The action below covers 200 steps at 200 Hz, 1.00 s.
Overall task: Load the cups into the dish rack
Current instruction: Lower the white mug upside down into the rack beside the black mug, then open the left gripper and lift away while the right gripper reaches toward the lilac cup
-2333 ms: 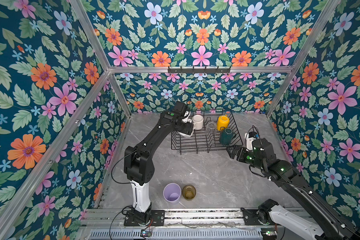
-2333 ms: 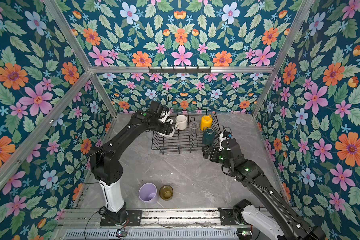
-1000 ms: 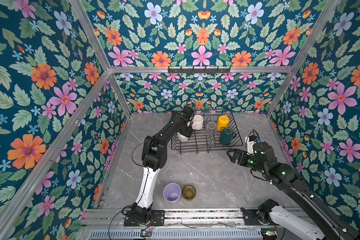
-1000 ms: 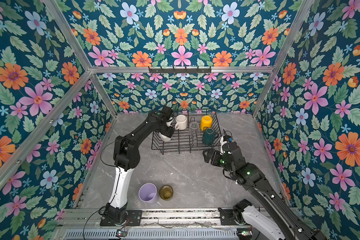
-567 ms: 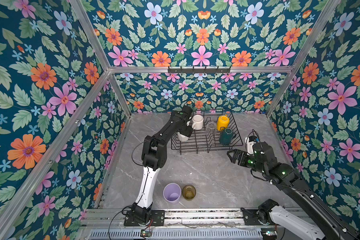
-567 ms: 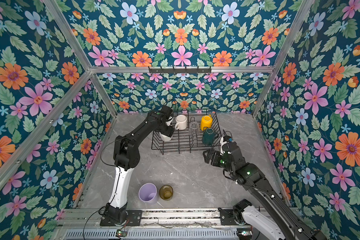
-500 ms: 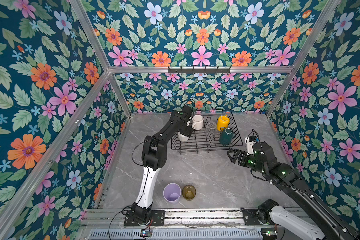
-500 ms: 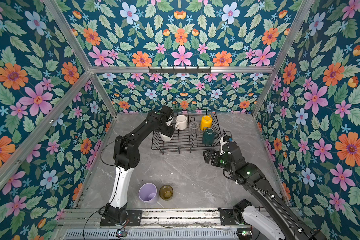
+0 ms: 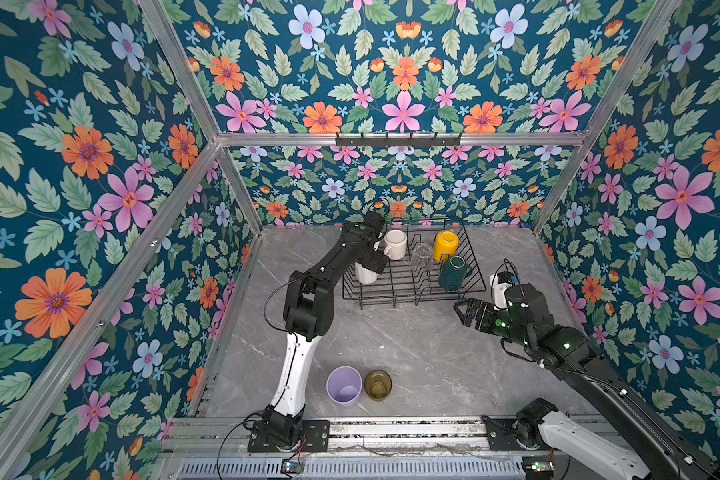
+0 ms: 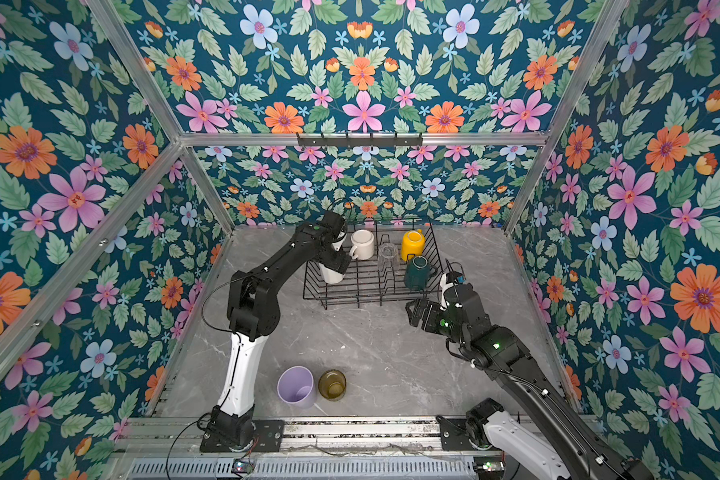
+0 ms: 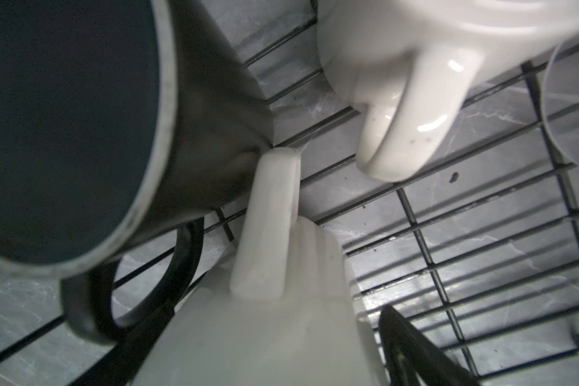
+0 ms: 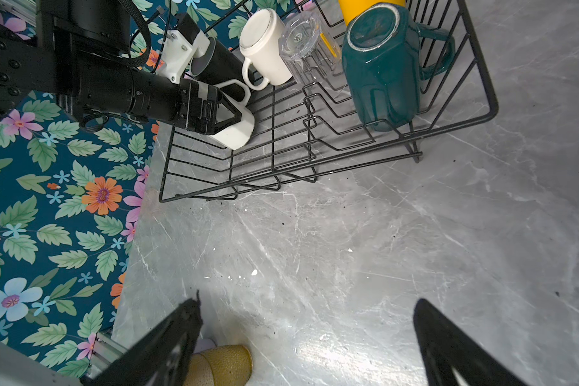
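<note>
Veined grey marble top (image 9: 425, 357); black wire rack (image 9: 416, 294) w/ 6 cups (image 9: 395, 243)

Bright, even lighting; the left wrist view is mostly sharp.

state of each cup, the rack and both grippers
dish rack: six cups in
black mug: tilted, racked
tall white mug: racked, between left jaws
pale mug: inverted
clear glass: inverted
yellow mug: racked
green mug: inverted
lilac tumbler: upright, on table
olive glass: upright, on table
left gripper: open
right gripper: open, empty
</note>
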Motion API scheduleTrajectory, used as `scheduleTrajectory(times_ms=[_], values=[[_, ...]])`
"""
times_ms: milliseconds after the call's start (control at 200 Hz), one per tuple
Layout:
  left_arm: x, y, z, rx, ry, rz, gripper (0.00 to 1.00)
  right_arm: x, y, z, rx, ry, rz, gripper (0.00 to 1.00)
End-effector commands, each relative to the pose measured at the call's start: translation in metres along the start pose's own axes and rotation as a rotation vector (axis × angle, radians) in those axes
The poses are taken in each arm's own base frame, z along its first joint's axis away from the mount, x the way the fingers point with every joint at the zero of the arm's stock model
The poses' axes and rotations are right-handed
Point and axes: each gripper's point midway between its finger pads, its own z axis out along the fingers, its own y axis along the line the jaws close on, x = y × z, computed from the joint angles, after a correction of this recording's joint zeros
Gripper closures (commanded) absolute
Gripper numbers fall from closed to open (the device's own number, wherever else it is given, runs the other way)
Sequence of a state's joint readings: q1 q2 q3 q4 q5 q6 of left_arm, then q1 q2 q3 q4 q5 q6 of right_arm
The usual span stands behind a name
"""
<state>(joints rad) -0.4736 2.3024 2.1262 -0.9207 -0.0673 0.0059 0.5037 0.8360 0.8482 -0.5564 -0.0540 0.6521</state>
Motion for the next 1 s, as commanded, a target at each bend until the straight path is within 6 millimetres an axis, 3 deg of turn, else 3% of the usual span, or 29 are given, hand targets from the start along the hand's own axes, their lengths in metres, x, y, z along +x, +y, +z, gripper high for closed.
scheduleTrajectory(times_ms=[0, 170, 305, 450, 565, 775, 890, 995], values=[[-0.007, 0.001, -0.011, 0.008, -0.034, -0.008, 0.03, 0.000, 0.000, -0.001, 0.000, 0.000, 0.009, 0.02], [-0.022, 0.002, -0.040, 0.025, -0.138, -0.031, 0.02, 0.002, -0.001, 0.001, 0.019, 0.028, 0.004, 0.04], [-0.040, 0.009, -0.082, 0.019, -0.288, -0.062, 0.02, 0.006, 0.004, 0.004, 0.013, 0.079, -0.004, 0.09], [-0.044, 0.020, -0.135, 0.021, -0.485, -0.107, 0.00, 0.009, 0.012, 0.008, 0.008, 0.108, -0.023, 0.12], [-0.033, 0.034, -0.170, 0.055, -0.633, -0.179, 0.00, 0.015, 0.023, 0.012, 0.020, 0.129, -0.068, 0.13], [0.009, 0.088, -0.228, 0.042, -0.927, -0.347, 0.00, 0.040, 0.055, 0.022, 0.048, 0.213, -0.201, 0.16], [0.030, 0.113, -0.242, 0.041, -0.997, -0.427, 0.00, 0.055, 0.082, 0.024, 0.040, 0.241, -0.286, 0.17], [0.045, 0.138, -0.237, 0.031, -0.984, -0.518, 0.00, 0.070, 0.107, 0.028, 0.010, 0.268, -0.333, 0.17]])
